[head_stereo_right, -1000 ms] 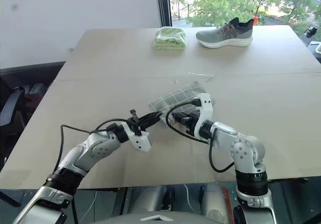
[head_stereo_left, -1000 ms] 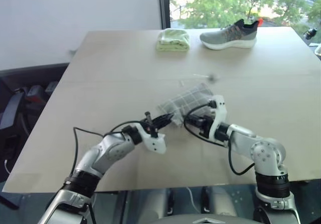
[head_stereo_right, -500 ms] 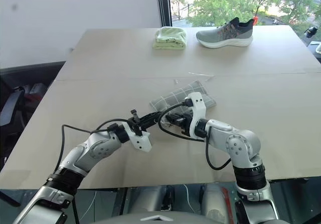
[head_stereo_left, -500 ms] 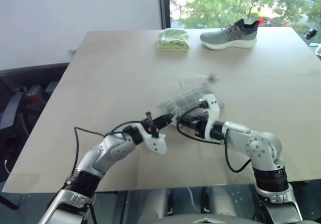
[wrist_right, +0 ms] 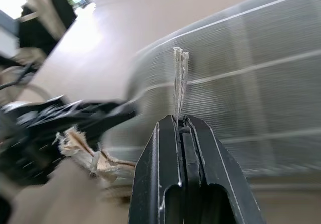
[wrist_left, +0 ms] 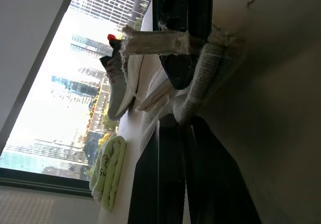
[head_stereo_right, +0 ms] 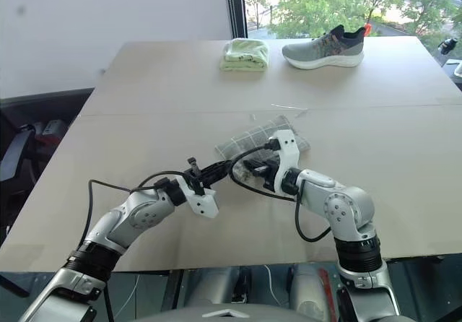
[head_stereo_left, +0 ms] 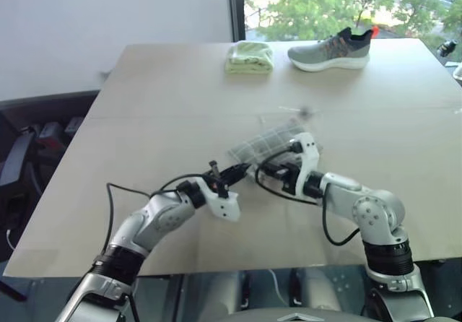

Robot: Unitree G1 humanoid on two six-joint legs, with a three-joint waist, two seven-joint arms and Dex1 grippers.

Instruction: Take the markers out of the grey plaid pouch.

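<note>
You've got a big pale beige flat tabletop [head_stereo_left: 166,98], seam running across the middle, plain white wall behind the far left corner and a window with green trees behind the far right.

Far edge: a folded pale green cloth [head_stereo_left: 249,56] near the middle, a grey knit sneaker with white sole and orange heel tab [head_stereo_left: 332,50] just to its right. Neither is near the work area. A small clear scrap [head_stereo_left: 292,110] lies on the seam just beyond the pouch.

The flat grey plaid fabric pouch with thin white grid lines [head_stereo_left: 268,143] sits mid-table, slightly toward the near edge, lying diagonally. Its near-left end is lifted between the two grippers. No markers visible; I can't tell whether they're inside.

Left arm comes in from the near-left corner, forearm low over the table, black cable looping off it. Left gripper [head_stereo_left: 242,169] points about level toward the pouch's near-left end, fingers clamped tight on a frayed pale edge of the pouch — left wrist view shows the fabric pinched at the tips.

Right arm comes in from the near edge on the right, elbow bent, wrist angled slightly down toward the left. Right gripper [wrist_right: 180,121] is pinched closed on a thin pale strip [wrist_right: 179,78] sticking up from the pouch surface, looks like the pull cord or a fabric tab. The two grippers are just beside each other over the pouch's near-left end.
</note>
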